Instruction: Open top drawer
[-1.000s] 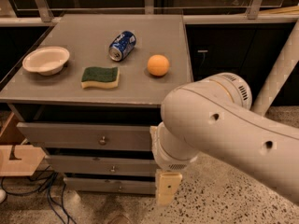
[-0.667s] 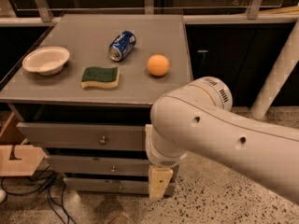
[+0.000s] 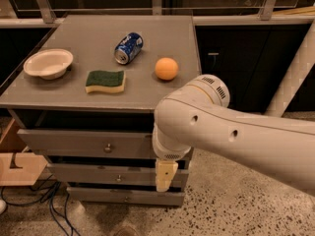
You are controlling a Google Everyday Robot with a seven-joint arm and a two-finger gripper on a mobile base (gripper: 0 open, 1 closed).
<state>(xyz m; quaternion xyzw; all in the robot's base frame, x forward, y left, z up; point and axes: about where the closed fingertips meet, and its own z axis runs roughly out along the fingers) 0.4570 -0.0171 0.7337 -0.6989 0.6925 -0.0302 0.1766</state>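
The top drawer (image 3: 69, 141) is a wide grey front just under the cabinet top, with a small round metal knob (image 3: 108, 147) near its middle. It looks shut, and its right end is hidden behind my arm. My gripper (image 3: 165, 176) hangs below the white arm's wrist, in front of the right part of the drawer stack. It is about level with the middle drawer, to the right of and below the top knob. It holds nothing that I can see.
Two narrower grey drawer fronts (image 3: 93, 174) sit below. On the cabinet top (image 3: 147, 90) lie a white bowl (image 3: 48, 63), a green-yellow sponge (image 3: 105, 81), a blue can (image 3: 128, 47) on its side and an orange (image 3: 166, 68). Cables (image 3: 49, 205) lie on the floor at the left.
My arm and gripper have moved left, closer in front of the drawer stack. The drawers and the objects on top have not moved.
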